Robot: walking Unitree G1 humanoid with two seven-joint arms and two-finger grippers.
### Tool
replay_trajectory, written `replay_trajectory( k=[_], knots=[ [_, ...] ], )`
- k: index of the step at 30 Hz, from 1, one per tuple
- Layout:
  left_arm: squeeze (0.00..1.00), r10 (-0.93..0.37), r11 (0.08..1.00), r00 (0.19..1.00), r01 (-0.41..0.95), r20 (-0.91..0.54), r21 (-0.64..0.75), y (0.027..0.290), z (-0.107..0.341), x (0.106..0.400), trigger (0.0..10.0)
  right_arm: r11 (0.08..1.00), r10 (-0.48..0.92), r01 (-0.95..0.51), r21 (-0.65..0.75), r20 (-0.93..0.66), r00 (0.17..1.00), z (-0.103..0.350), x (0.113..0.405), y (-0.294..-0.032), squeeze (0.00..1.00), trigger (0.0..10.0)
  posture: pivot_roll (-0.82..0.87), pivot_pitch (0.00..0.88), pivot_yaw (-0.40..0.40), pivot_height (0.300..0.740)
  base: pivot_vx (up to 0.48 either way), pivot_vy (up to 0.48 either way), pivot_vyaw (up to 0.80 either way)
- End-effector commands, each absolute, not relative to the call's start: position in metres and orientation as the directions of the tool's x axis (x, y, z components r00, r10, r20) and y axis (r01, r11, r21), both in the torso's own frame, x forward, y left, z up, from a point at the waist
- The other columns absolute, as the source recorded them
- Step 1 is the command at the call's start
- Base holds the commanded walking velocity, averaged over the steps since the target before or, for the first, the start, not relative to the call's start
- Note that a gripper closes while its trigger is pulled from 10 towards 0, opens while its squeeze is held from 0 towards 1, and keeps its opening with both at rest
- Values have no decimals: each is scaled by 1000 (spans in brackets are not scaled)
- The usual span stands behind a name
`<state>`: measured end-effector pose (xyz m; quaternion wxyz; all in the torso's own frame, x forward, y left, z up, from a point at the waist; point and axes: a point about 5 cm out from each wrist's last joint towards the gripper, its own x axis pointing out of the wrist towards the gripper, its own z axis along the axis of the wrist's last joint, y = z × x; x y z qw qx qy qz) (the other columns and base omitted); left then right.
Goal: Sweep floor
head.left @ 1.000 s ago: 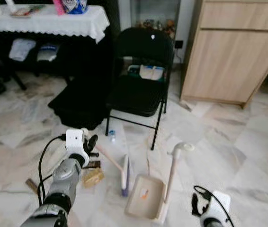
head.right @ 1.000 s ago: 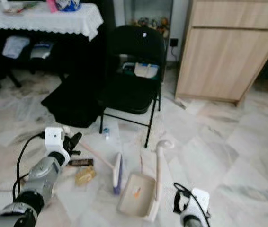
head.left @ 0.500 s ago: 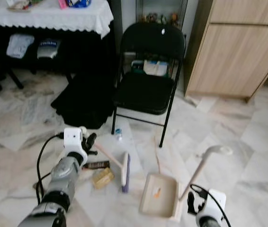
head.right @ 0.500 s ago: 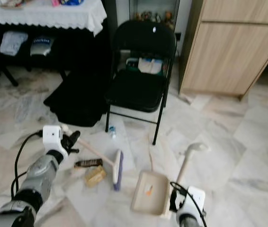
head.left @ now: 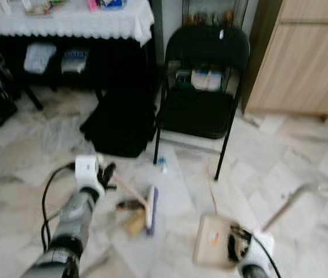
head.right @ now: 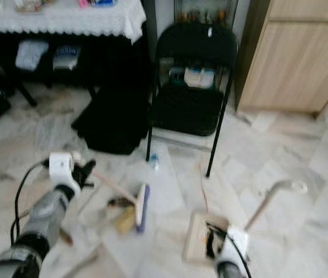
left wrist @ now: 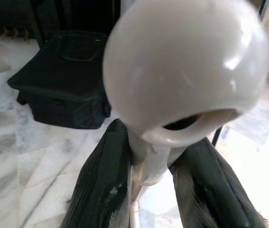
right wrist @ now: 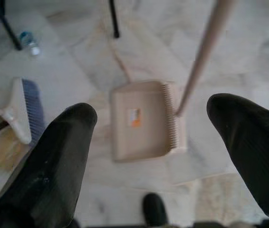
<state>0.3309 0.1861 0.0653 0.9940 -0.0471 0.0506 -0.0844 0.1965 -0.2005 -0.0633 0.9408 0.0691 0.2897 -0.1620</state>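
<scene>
Nearest, right gripper (right wrist: 163,156) spread wide above the dustpan (right wrist: 144,118), left gripper (left wrist: 148,185) clamped just under the knob of the broom (head.left: 148,207), head resting on the floor beyond; likely light, stiff, best held higher up.

I see the marble floor (head.right: 303,145), blurred. My left gripper (head.right: 86,171) grasps the top of the broom (head.right: 123,194); its handle slants down to the brush head, which rests on the floor beside a yellowish scrap (head.right: 124,220) and a dark scrap (head.right: 117,202). My right gripper (head.right: 210,243) hangs over the beige dustpan (head.right: 196,240), whose long handle leans away to the right; its fingers are spread wide. Beyond stand a black folding chair (head.right: 190,87), a small bottle (head.right: 154,161) near its front leg, a cloth-covered table (head.right: 65,17) and a wooden cabinet (head.right: 294,63).
</scene>
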Motion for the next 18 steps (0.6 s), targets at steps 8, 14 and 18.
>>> replay_trajectory(
  k=[8,14,18],
  knots=[
    [0,-184,980,980,177,-79,-90,185,66,330,10000,941,-270,338,19,-559,784,-64,194,-199,0,10000,-6,89,61,740,0,-94,0],
    [0,-183,980,980,175,-79,-91,185,66,330,10000,930,-280,365,44,-559,780,-64,194,-199,0,10000,-10,88,58,740,0,-179,0],
    [0,-184,980,980,177,-81,-88,184,66,330,10000,932,-281,360,34,-557,781,-64,194,-200,0,10000,-12,87,57,740,0,-68,0]
  ],
)
